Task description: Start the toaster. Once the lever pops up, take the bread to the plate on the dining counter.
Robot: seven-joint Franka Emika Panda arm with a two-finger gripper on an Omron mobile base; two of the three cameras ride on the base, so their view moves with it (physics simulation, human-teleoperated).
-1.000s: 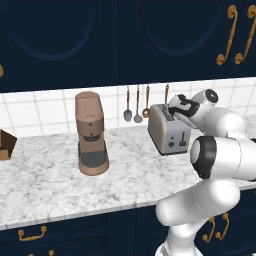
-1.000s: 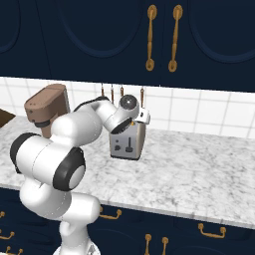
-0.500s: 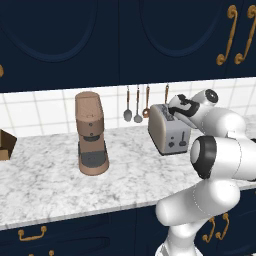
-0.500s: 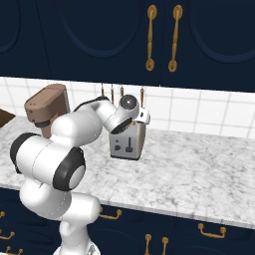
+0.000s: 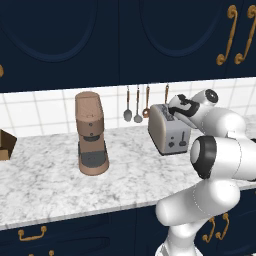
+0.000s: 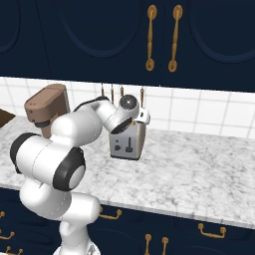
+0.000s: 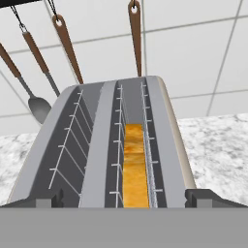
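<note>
The silver toaster (image 5: 169,131) stands on the marbled desk (image 5: 55,180) against the white tiled wall, its narrow end face with the dark knobs turned toward the robot. In the right base view the same toaster (image 6: 127,142) sits just right of the arm's upper links, and the lever (image 6: 130,145) shows as a small dark tab on that end face, at the bottom of its slot. The gripper (image 5: 178,111) hangs just above the near end of the toaster's top, pointing down at it. Looking along the gripper, its two dark fingertips (image 7: 206,197) stand spread wide, one at each side of the toaster (image 7: 167,140), with nothing between them but the slots below. The bread (image 7: 134,167) sits down in the right-hand slot, its golden-brown top edge showing between the wire guides; the left-hand slot holds no slice. Behind the toaster several utensils (image 5: 137,104) with brown handles hang on the wall, among them a spoon (image 7: 40,107). Well to the left on the desk stands a tall brown coffee machine (image 5: 91,133), and a brown box-like thing (image 5: 6,145) sits at the far left edge. Navy cabinets with gold handles (image 6: 174,37) run above the tiles and below the desk.
</note>
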